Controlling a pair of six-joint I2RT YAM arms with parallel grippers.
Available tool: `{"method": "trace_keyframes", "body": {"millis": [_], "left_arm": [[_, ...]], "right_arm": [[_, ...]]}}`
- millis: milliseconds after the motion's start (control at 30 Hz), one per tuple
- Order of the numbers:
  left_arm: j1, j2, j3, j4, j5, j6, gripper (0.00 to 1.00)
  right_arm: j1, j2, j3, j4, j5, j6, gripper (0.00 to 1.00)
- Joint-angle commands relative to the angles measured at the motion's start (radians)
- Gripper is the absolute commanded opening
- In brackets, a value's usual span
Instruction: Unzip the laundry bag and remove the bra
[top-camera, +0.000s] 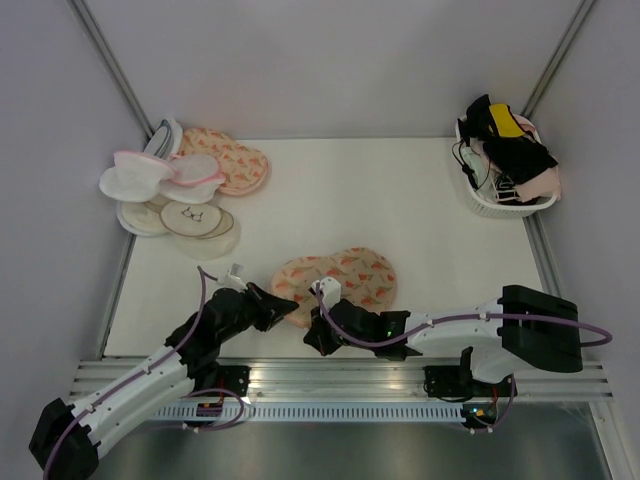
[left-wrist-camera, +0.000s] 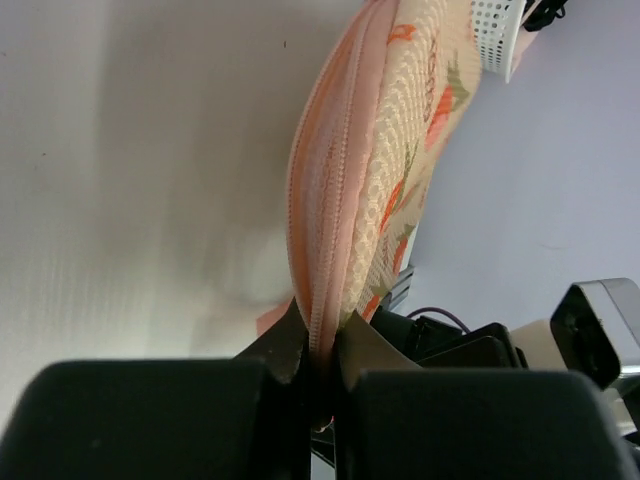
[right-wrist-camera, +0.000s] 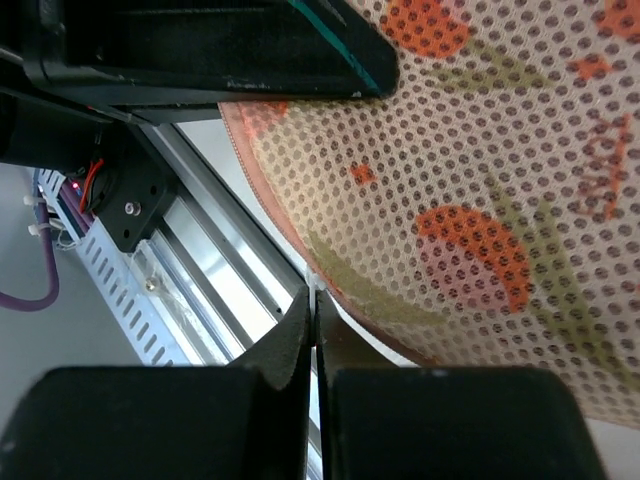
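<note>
You see the laundry bag (top-camera: 345, 280) near the bench's (top-camera: 400, 200) front edge, between both arms; your left end effector (left-wrist-camera: 320, 335) pinches its pink zipper edge, your right end effector (right-wrist-camera: 312, 310) is pressed together beside its rim

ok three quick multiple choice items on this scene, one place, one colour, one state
1. Where is the basket? A far right corner; B far left corner; C near edge.
2. Print on the laundry bag: A blue; B purple; C orange.
3. The left gripper is: A open in the air; B shut on the laundry bag's edge; C gripping the basket.
Answers: 1 A, it sits far right in the top view; 2 C, orange shapes on peach mesh; 3 B, it pinches the pink edging.
</note>
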Motion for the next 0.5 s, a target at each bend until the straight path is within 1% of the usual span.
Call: {"method": "trace_keyframes", "body": {"millis": [0, 33, 100, 133, 167, 200, 333, 400, 467], "left_arm": [[-0.005, 0.007, 0.016, 0.082, 0.009, 0.012, 0.02], [-0.005, 0.007, 0.023, 0.07, 0.004, 0.035, 0.02], [-0.005, 0.007, 0.044, 0.044, -0.014, 0.078, 0.02], [-0.003, 0.007, 0.052, 0.001, -0.021, 0.09, 0.02], [-0.003, 0.007, 0.065, -0.016, -0.036, 0.101, 0.02], [-0.002, 0.01, 0.073, -0.033, -0.043, 0.124, 0.02], [0.003, 0.038, 0.09, -0.038, -0.045, 0.173, 0.02], [0.004, 0.07, 0.104, -0.039, -0.045, 0.196, 0.02], [0.007, 0.107, 0.124, -0.033, -0.045, 0.216, 0.02]], "right_arm": [[-0.002, -0.023, 0.071, -0.086, 0.055, -0.017, 0.0], [-0.002, -0.027, 0.081, -0.188, 0.128, -0.013, 0.0], [-0.002, -0.032, 0.126, -0.322, 0.228, 0.03, 0.01], [-0.002, -0.03, 0.141, -0.455, 0.321, 0.048, 0.0], [-0.002, -0.027, 0.167, -0.519, 0.367, 0.071, 0.0], [0.0, -0.027, 0.18, -0.624, 0.432, 0.109, 0.0], [-0.002, -0.05, 0.165, -0.764, 0.513, 0.203, 0.01], [-0.005, -0.064, 0.14, -0.791, 0.544, 0.228, 0.0], [-0.014, -0.076, 0.114, -0.797, 0.543, 0.24, 0.01]]}}
